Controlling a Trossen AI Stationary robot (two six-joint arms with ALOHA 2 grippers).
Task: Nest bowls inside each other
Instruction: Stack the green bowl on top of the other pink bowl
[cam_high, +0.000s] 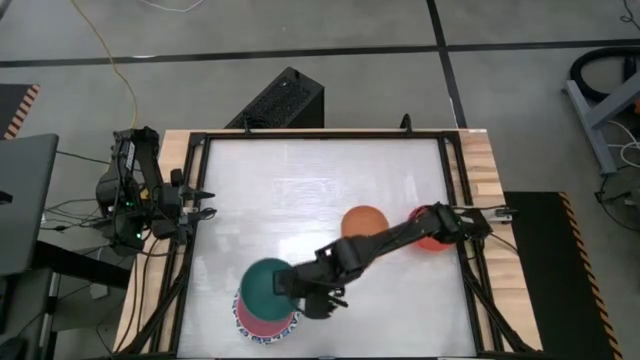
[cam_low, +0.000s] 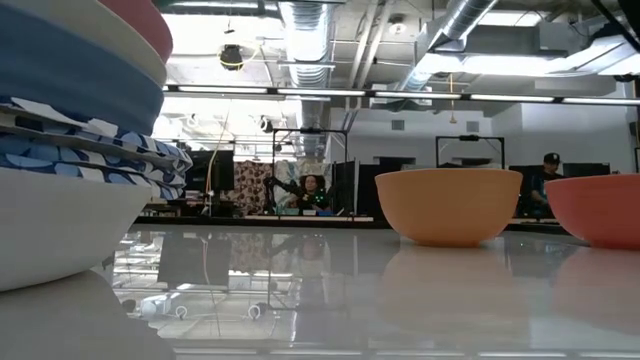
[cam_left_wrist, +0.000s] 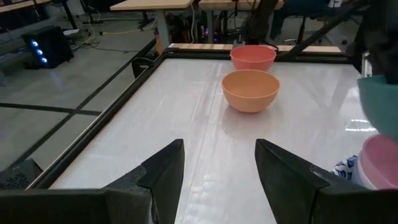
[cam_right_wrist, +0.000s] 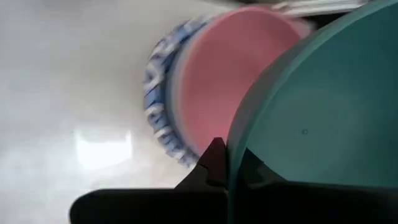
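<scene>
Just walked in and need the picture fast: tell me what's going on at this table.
The right gripper is shut on the rim of a teal bowl, holding it over a nested stack topped by a pink bowl. An orange bowl and a red bowl wait loose on the table. The left gripper sits open at the table's left edge.

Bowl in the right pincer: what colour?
Teal bowl, gripped at its rim by the right pincer; clearest in the right wrist view.
</scene>
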